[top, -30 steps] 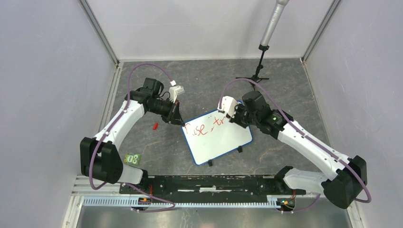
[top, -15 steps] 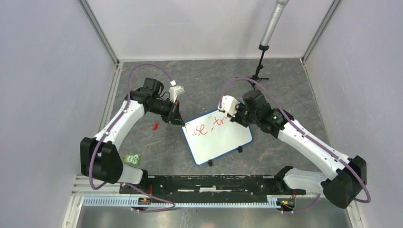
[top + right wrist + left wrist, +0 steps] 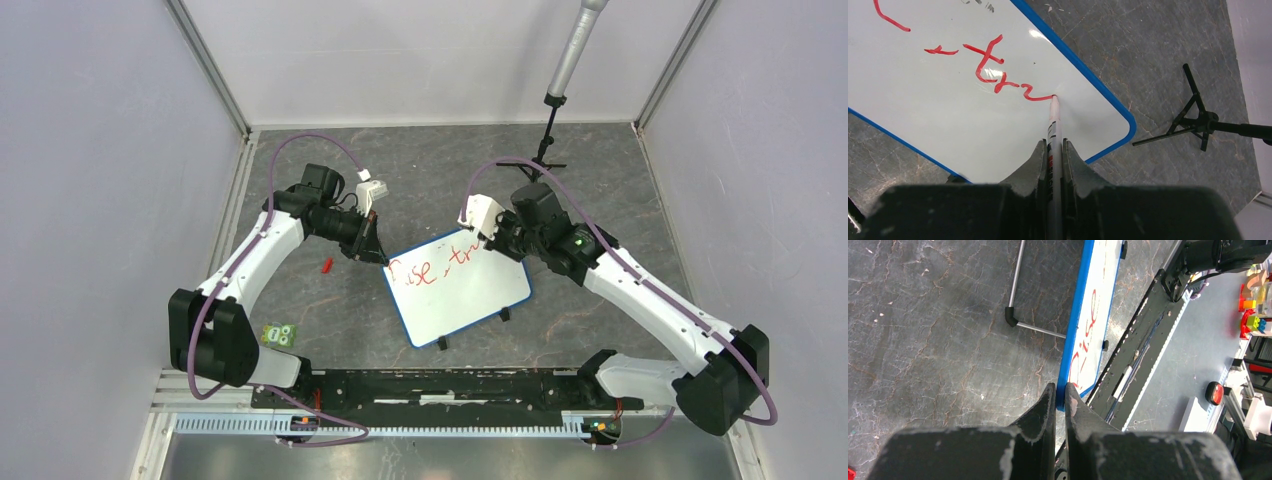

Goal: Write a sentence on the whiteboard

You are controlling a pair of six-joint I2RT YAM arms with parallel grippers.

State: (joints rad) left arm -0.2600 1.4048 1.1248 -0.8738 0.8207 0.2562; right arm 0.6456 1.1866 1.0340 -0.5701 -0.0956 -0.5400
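Red ink is trailing from the tip of the marker point(image 3: 1054, 117) that my right claw point(image 3: 1053, 144) is clenching, both fingers pressed tight on its barrel. The tip is touching the whiteboard point(image 3: 470, 295) at the end of a fresh squiggle after "tr", close to the blue rim at the board's far right corner.

Compared with a second ago, my right wrist is sitting a little further toward the far side of the worktop point(image 3: 330, 320). So the stroke has been running on toward that corner, while the board itself has not shifted. My left claw point(image 3: 1059, 387) is staying clamped on the blue rim at the board's left corner, pinning it against the push of the pen. The board is resting in the middle of the worktop, turned at an angle, between my two arms.

The sentence point(image 3: 432, 268) is reading "Rise, tr" plus the new curl, so I am judging the writing as partway done. The second word is still forming and little room is remaining on this line. The next letters are probably needing to drop to a lower line, or the ink is going to run into the rim.

A small red object point(image 3: 326, 265) is lying just beside my left arm, and a black tripod stand point(image 3: 541, 160) is standing beyond the board.
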